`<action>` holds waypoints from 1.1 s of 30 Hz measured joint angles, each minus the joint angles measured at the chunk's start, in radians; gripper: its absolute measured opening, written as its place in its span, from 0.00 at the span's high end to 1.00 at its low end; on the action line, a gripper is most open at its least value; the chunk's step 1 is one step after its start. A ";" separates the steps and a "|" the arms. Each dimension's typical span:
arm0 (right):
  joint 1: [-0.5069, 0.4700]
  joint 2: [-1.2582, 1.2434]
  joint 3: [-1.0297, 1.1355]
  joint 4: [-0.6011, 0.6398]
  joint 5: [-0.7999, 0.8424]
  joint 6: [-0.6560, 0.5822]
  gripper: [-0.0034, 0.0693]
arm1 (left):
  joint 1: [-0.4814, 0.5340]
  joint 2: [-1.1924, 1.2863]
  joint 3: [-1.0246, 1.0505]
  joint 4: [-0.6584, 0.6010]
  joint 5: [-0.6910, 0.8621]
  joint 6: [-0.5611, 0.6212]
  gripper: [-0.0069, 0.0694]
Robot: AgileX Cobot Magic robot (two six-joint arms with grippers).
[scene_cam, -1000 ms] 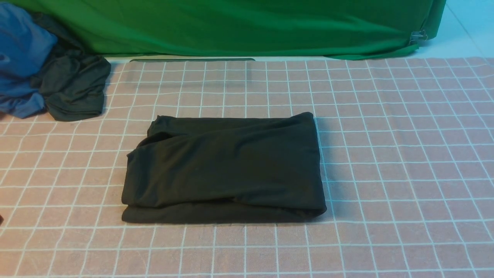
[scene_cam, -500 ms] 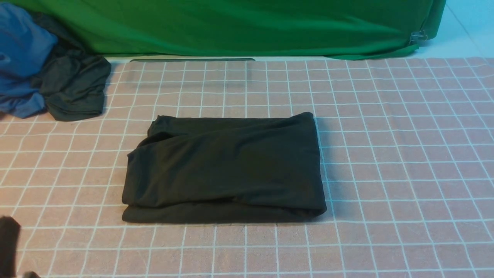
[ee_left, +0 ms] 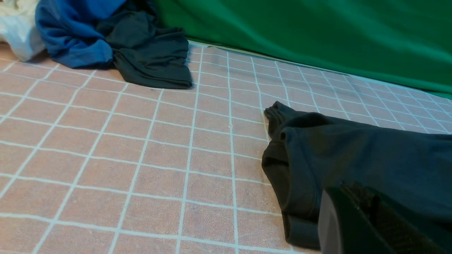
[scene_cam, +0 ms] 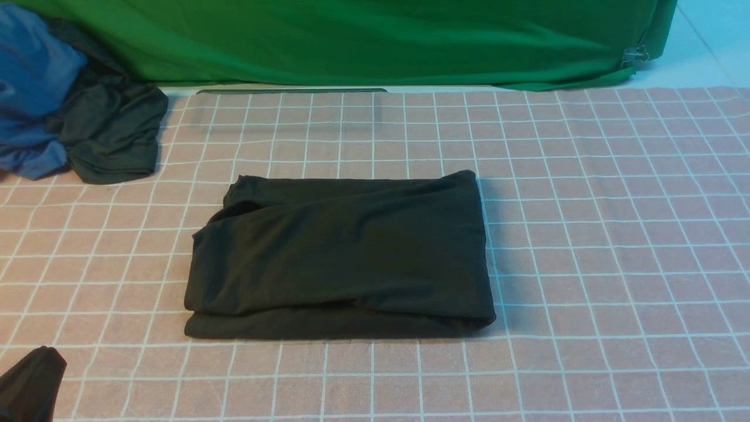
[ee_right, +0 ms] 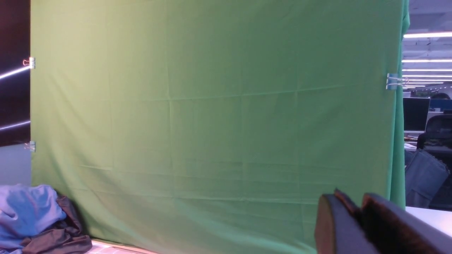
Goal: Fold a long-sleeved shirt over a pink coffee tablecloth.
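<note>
Long-sleeved shirt [scene_cam: 340,258] lies folded into a neat rectangle mid pink coffee tablecloth [scene_cam: 586,234] on the table. Left tool [ee_left: 356,211] hovers well above the table, clear to the left of the shirt's near-left corner, jaws together, nothing in them. Right tool [ee_right: 348,220] is up high facing the green cloth [ee_right: 212,106]; can't tell if it's apart. Blue garment [scene_cam: 29,88] & dark garment [scene_cam: 111,135] are bunched far left.

Clipped green backdrop cloth [ee_right: 212,116], office beyond with ceiling strip lights [ee_right: 427,35], monitor [ee_right: 415,113].
</note>
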 joint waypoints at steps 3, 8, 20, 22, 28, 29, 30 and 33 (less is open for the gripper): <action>0.000 0.000 0.000 0.000 0.000 0.000 0.73 | 0.000 0.000 0.000 0.000 0.000 0.000 0.89; 0.000 0.000 0.000 0.000 0.000 0.000 0.72 | 0.000 0.000 0.000 0.001 0.000 0.000 0.89; 0.000 0.000 0.002 0.000 0.010 -0.023 0.68 | 0.000 0.000 0.000 0.001 0.000 0.000 0.89; -0.004 0.000 0.019 0.000 0.019 -0.042 0.68 | 0.000 0.000 0.000 0.001 0.000 0.000 0.89; -0.149 0.000 0.222 0.000 0.031 -0.117 0.67 | 0.000 0.000 0.000 0.004 0.000 0.000 0.89; -0.160 0.000 0.250 0.000 0.031 -0.118 0.66 | 0.000 0.000 0.000 0.005 0.000 0.000 0.89; -0.177 0.000 0.279 0.000 0.030 -0.119 0.66 | 0.000 0.000 0.000 0.005 0.000 0.000 0.89; -0.252 -0.008 0.442 0.000 0.030 -0.124 0.65 | 0.000 0.000 0.000 0.011 0.000 0.000 0.89</action>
